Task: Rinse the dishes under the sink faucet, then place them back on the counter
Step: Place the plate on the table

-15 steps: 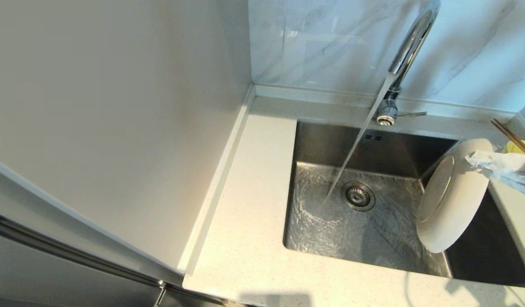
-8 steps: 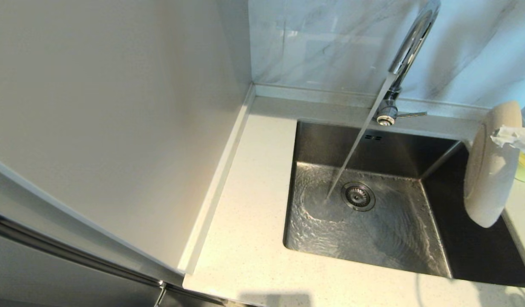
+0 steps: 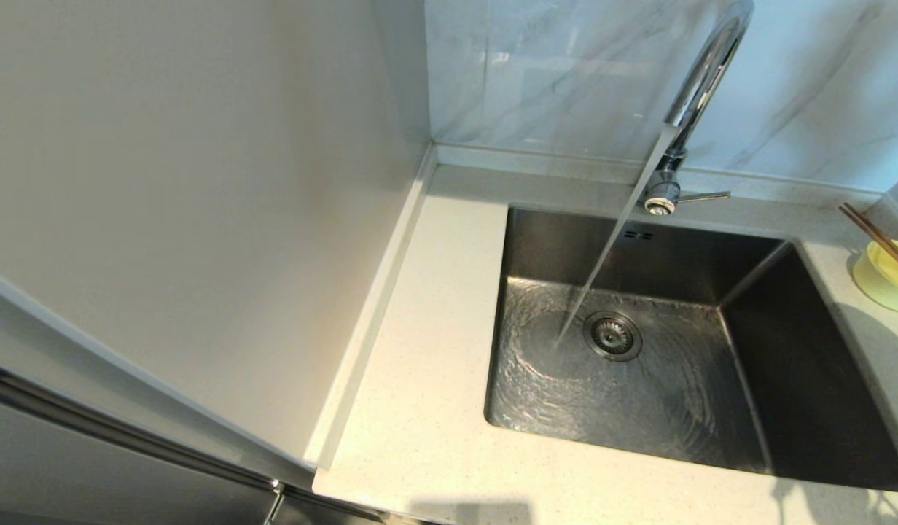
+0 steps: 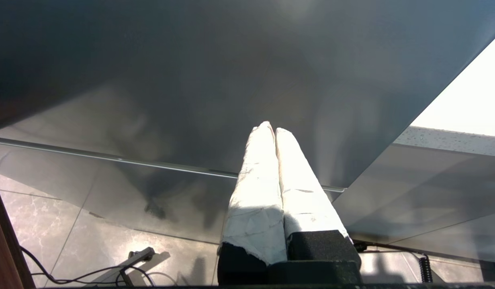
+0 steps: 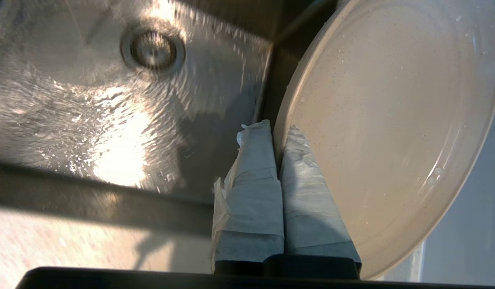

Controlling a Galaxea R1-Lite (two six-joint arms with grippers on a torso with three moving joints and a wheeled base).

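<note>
Water runs from the chrome sink faucet (image 3: 700,80) into the steel sink (image 3: 638,423), landing just left of the drain strainer (image 3: 612,335). The pale yellow bowl (image 3: 883,281) stands on the counter (image 3: 434,364) right of the basin, with the brown chopsticks (image 3: 872,233) lying across it. The white plate (image 5: 392,120) shows only in the right wrist view, wet and held on edge. My right gripper (image 5: 276,130) is shut on its rim, above the basin's right side. The left gripper (image 4: 271,128) is shut on nothing, parked low in front of the cabinets.
A tall pale cabinet side (image 3: 201,219) walls off the counter's left. Grey-veined marble (image 3: 551,73) rises behind the faucet, whose thin lever (image 3: 704,195) points right. The counter's raised rim (image 3: 565,164) runs along the back.
The plate and my right gripper have moved right, from over the sink's right side out of the head view. The bowl and chopsticks show again.
</note>
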